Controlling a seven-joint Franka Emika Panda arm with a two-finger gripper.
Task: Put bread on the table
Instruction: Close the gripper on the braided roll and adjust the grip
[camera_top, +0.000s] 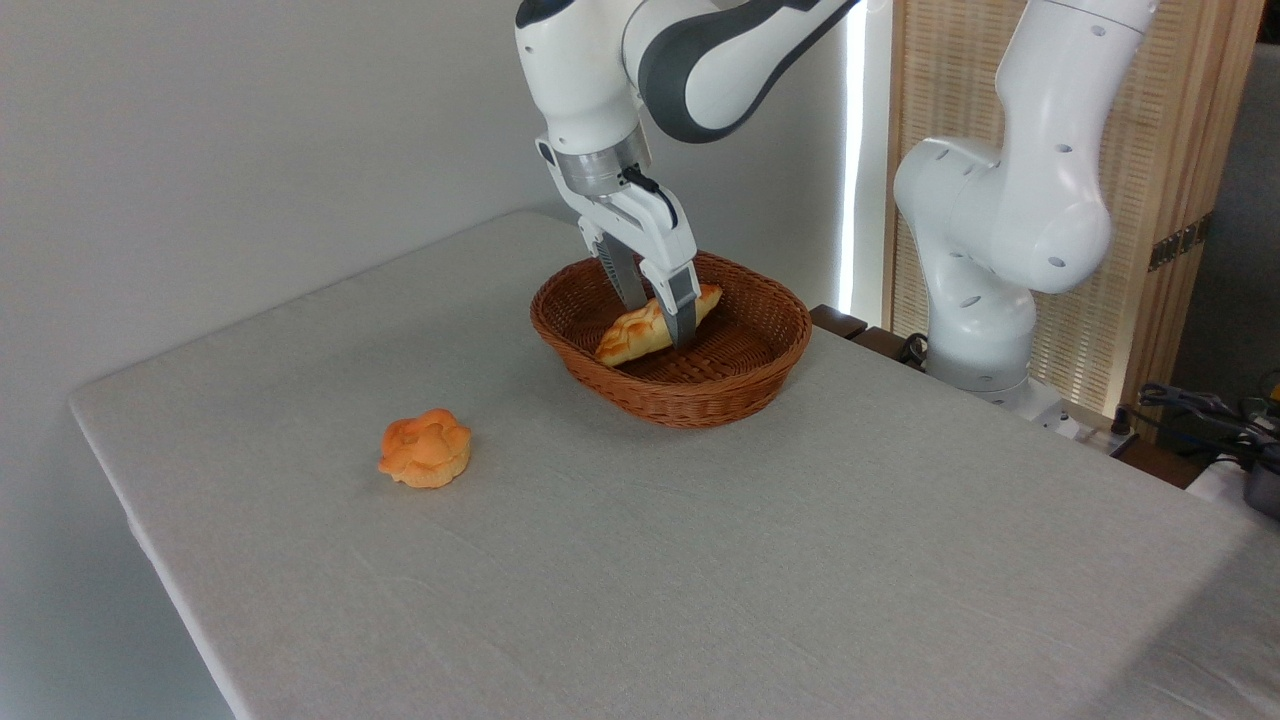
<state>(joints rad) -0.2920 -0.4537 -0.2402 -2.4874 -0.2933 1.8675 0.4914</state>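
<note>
Grey cloth is covering the table (700, 560), with a white wall standing behind. Near its far edge, a wicker basket (745, 385) is holding the bread (628, 338), where the gripper (663, 325) is reaching down, jaws straddling the loaf's middle. Toward the left edge, a bun (425, 448) is sitting alone.

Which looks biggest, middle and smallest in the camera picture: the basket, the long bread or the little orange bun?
1. Wicker basket, clearly the biggest.
2. Long bread, partly hidden by the gripper.
3. Orange bun, smallest, though it sits nearer the camera, so the gap with the bread is unsure.
</note>
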